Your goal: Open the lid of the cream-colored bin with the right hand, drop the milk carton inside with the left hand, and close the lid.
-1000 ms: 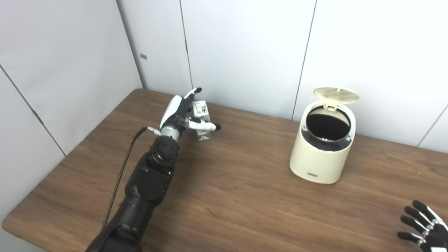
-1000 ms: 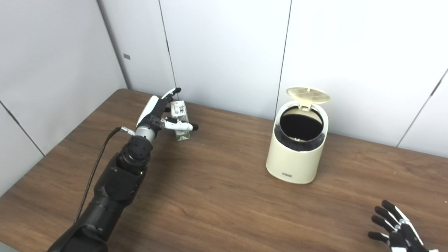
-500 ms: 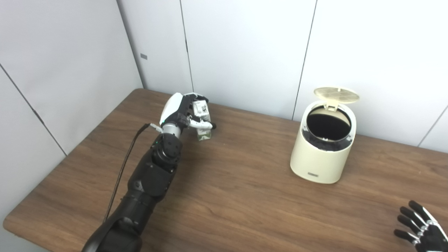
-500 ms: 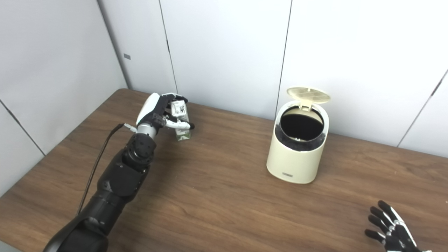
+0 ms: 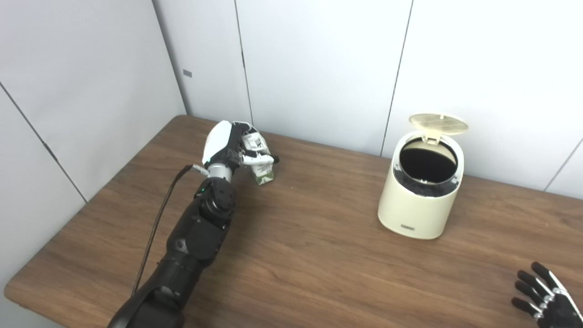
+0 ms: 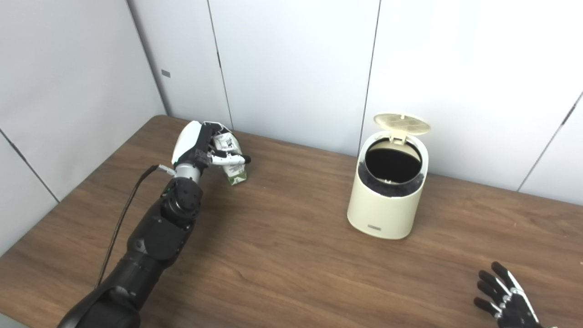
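Closest to you, bottom right corner: your right hand (image 5: 546,303) sits low over the table (image 5: 319,264), fingers spread, holding nothing, partly cut off by the frame edge. It's well apart from everything else.

The table is dark wood-grain laminate w/ a rounded front left corner, bare across the middle, a bit of glare on the right side.

Your left arm comes up from bottom left, black segments w/ a thin black cable (image 5: 157,228) hanging alongside it. Up at the far left part of the table your left hand (image 5: 227,148) is wrapped around the carton (image 5: 260,159), thumb across the front, fingers curled over the top. The carton is tilted, its green bottom corner at or just above the wood, can't tell if it's touching.

Over on the right, the bin (image 6: 387,191) stands upright on the table, well apart from the carton. Its lid (image 6: 402,122) is flipped up at the back hinge, and the opening shows a dark inside.

Behind it all: plain white wall panels w/ thin dark seams, meeting in a corner behind the table's far left. There's a small grey tag (image 5: 186,73) on the back wall.
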Motion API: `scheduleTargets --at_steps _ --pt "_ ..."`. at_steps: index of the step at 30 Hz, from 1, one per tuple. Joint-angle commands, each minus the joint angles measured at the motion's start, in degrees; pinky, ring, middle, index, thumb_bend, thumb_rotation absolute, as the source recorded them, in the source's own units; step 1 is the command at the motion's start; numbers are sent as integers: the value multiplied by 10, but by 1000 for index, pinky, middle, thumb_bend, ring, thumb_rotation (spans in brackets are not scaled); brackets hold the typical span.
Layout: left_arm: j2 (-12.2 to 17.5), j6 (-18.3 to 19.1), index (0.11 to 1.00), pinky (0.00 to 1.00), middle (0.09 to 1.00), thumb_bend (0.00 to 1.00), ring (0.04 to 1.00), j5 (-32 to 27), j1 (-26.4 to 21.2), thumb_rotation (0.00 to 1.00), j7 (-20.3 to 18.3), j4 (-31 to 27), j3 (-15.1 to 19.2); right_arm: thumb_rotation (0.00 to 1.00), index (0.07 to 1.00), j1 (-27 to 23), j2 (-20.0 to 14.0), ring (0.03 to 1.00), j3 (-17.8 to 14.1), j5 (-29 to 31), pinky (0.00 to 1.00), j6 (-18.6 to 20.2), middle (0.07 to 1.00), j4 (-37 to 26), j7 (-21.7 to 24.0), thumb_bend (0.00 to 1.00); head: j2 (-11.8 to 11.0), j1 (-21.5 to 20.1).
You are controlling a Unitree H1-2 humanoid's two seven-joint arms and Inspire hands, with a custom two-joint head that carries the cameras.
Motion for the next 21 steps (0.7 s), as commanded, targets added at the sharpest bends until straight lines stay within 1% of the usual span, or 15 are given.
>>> scheduleTargets --at_steps 1,3,4,6,9,12,14,16,17,18,20,21 --pt "18 -21 445 377 500 477 457 11 -21 0 17 -43 4 1000 912 -7 2 845 0 2 758 -6 854 -24 -1 828 1 -5" --pt "13 -18 450 377 495 478 458 10 -14 0 15 -73 5 1000 913 -7 2 844 1 0 759 -10 854 -24 0 829 2 -12" --pt "11 -18 451 382 494 478 460 8 -10 0 14 -89 7 1000 913 -6 3 849 0 9 766 -11 857 -25 3 823 3 -17" --pt "6 -24 454 382 491 478 460 3 -3 0 12 -117 9 985 922 -5 5 875 1 18 815 -7 871 -29 7 824 3 -25" --pt "1 -19 455 392 490 479 458 4 6 0 1 -166 5 987 934 -8 8 897 2 16 858 0 876 -31 6 813 3 -38" --pt "-9 -5 454 377 495 478 457 4 15 0 -16 -220 -1 992 940 -15 12 898 4 15 864 13 874 -36 5 777 4 -54" --pt "-16 -1 449 371 502 477 459 5 19 0 -24 -246 -2 995 945 -18 14 892 5 11 853 20 871 -40 5 725 6 -68" --pt "-20 -7 445 367 507 476 461 8 21 0 -30 -267 -5 1000 946 -20 17 890 8 4 847 30 868 -46 2 697 8 -107" --pt "-23 -11 445 364 510 476 457 6 21 0 -34 -279 -7 996 943 -20 20 890 9 0 851 39 867 -52 -1 689 8 -112" --pt "-25 -15 446 359 511 476 452 4 21 0 -40 -290 -9 993 943 -21 23 892 10 -7 856 46 869 -57 -3 665 9 -131" --pt "-31 -10 452 353 511 476 447 2 18 0 -54 -312 -11 999 949 -20 25 889 14 -18 847 52 873 -67 -3 593 10 -165" --pt "-34 -8 454 355 507 476 447 -1 15 0 -60 -321 -12 1000 954 -19 26 891 16 -20 848 53 876 -69 -2 542 10 -176"
